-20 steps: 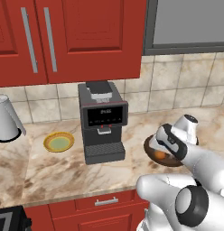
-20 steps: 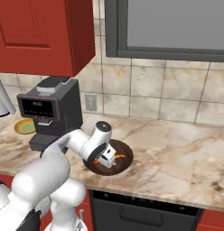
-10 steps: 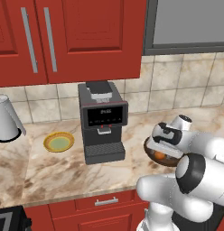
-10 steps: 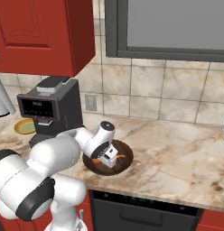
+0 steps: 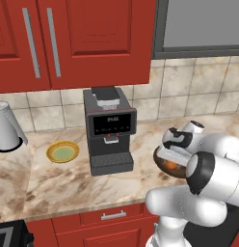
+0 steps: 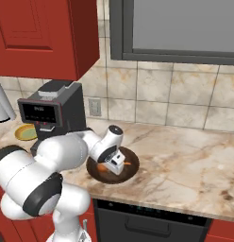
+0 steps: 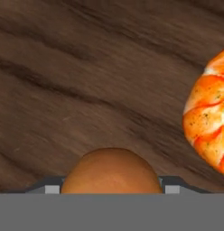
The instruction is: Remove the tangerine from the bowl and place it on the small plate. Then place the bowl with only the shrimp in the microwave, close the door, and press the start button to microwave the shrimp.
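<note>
Wooden bowl (image 7: pixel 86 67) holds tangerine (image 7: pixel 111 171) and shrimp (image 7: pixel 208 122)

Bowl (image 7: pixel 86 67): dark brown wood w/ darker grain streaks. Tangerine (image 7: pixel 112 171): plain orange-brown, smooth. Shrimp (image 7: pixel 208 122): bright orange w/ pale whitish bands and small dark specks. Small plate (image 5: pixel 62 151), near worktop's left edge: yellow rim, pale green centre. Worktop (image 6: pixel 185 160): beige marble w/ brown veins. Coffee machine (image 5: pixel 110 129): black, w/ small red mark on front. Cabinet doors (image 5: pixel 68 38): red w/ grey handles. Wall tiles (image 6: pixel 185 101): beige, mottled. Kettle (image 5: pixel 6 128): light grey.
</note>
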Available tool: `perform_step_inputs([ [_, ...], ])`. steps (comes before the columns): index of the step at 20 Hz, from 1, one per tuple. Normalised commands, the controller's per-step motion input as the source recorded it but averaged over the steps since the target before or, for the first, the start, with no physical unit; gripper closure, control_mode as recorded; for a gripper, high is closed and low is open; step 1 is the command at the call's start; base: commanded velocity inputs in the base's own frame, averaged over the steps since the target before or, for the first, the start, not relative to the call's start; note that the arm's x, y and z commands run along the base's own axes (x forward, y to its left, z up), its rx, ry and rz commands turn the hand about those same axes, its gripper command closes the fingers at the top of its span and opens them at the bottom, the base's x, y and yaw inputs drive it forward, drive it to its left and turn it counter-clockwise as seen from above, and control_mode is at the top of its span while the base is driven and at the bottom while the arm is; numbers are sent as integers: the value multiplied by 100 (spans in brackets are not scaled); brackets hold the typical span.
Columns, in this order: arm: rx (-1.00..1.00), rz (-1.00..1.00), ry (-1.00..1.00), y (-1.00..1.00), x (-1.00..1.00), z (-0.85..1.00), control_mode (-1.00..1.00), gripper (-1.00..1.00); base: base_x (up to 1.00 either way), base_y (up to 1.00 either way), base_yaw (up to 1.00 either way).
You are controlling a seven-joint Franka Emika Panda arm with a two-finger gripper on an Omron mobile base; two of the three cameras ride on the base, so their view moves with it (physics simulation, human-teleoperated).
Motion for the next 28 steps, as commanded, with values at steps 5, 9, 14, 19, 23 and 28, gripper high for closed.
perform_step_inputs([
  [5,0,-3,-17,0,-21,43,-100,100,0,0,0],
  [9,-3,0,-30,9,-54,98,-100,100,0,0,0],
  [14,-13,0,-30,39,-69,85,-100,100,0,0,0],
  [19,-1,0,0,0,-4,0,-100,100,0,0,0],
  [23,-13,0,-25,10,-91,52,-100,100,0,0,0],
  [28,-18,1,-33,25,-100,93,-100,100,0,0,0],
])
